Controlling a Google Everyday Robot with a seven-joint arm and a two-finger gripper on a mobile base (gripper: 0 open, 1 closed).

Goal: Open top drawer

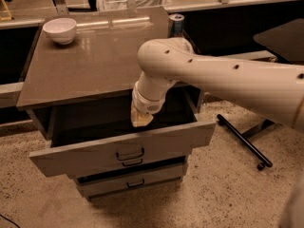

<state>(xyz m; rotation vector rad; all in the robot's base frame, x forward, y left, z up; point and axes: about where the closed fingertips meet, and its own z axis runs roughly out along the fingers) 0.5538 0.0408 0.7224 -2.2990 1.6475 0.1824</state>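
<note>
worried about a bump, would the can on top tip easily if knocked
Probably yes: the can is tall, narrow and upright near the cabinet edge. Once down, its round side would likely roll. The claw hangs lower, over the open top drawer.

A white bowl (60, 30) sits at the back left of the table top (85, 65), and a can (175, 25) stands at the back right. A black bar (242, 144) lies on the spotty floor (228, 194). The gripper (141, 119) hangs just below the table top's front edge.

No readable text or numbers anywhere (drink can (175, 25) at 12 o'clock: label illegible). Gripper (141, 119) hangs over the open top drawer (118, 148).
</note>
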